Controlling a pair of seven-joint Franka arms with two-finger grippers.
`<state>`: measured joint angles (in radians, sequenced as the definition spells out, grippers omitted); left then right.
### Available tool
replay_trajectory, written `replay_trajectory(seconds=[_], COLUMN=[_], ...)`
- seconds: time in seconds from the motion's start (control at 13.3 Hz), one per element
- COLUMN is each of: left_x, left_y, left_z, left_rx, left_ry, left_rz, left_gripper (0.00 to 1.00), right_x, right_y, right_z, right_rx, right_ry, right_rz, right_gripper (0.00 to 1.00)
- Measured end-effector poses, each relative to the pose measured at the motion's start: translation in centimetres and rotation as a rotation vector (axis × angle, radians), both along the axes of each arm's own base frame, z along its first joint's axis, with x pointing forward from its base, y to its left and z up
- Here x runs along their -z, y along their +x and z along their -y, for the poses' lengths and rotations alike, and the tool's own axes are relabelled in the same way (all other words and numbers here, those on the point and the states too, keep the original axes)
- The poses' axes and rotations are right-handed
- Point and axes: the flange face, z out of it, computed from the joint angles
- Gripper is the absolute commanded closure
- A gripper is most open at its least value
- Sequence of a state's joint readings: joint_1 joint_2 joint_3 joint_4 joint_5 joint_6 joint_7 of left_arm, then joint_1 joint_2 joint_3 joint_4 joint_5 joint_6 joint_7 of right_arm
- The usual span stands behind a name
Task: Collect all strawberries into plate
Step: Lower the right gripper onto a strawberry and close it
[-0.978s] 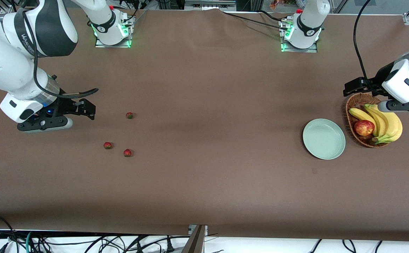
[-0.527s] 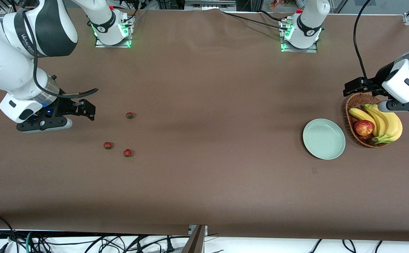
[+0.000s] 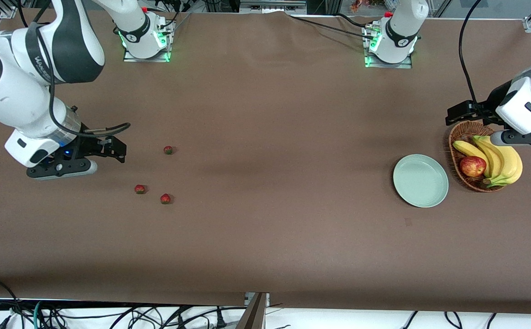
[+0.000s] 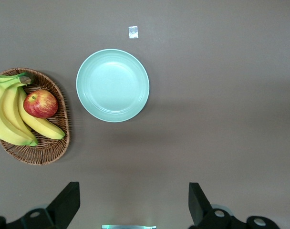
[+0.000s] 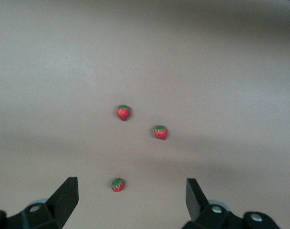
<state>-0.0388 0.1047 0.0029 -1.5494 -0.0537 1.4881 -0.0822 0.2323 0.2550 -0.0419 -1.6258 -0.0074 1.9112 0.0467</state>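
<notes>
Right gripper [image 3: 103, 148] has shifted slightly toward the strawberries [image 3: 168, 150] [image 3: 140, 188] [image 3: 165, 198], fingers spread wide, nothing held. All three berries lie on the table [image 3: 265, 183] at the right arm's end. Plate [image 3: 420, 180] sits bare beside the basket [image 3: 464, 137]. Left gripper [image 4: 130, 205] waits, open, over the basket.

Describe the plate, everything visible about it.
The plate is a round, shallow dish in pale mint green, plain and unmarked, with a low raised rim and a smooth, slightly glossy look. It lies flat and empty on the brown table cover toward the left arm's end, right beside the wicker basket without clearly touching it. No strawberry is in it, and no end effector touches it.
</notes>
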Motion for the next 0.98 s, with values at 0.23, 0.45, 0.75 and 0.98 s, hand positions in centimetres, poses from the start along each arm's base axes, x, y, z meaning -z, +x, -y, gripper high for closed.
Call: replay_trajectory(seconds=[0.23,0.45,0.75,0.98], left_x=[0.0,0.0,0.1,0.1], left_y=[0.0,0.1,0.1,0.1], left_z=[0.0,0.0,0.0,0.0], left_rx=[0.0,0.0,0.0,0.0], left_ry=[0.0,0.0,0.0,0.0], left_rz=[0.0,-0.001,-0.002,-0.002], left_gripper=[0.0,0.0,0.0,0.0], right_x=[9.5,17.3,25.7,26.7], right_y=[2.0,3.7,4.5,5.4], right_z=[-0.6,-2.9,-5.2,-5.6], right_rx=[-0.005,-0.035,-0.047,-0.047], right_ry=[-0.02,-0.008,0.021,0.024], right_rz=[-0.081,-0.04,0.003,0.012], right_gripper=[0.01,0.01,0.05,0.21])
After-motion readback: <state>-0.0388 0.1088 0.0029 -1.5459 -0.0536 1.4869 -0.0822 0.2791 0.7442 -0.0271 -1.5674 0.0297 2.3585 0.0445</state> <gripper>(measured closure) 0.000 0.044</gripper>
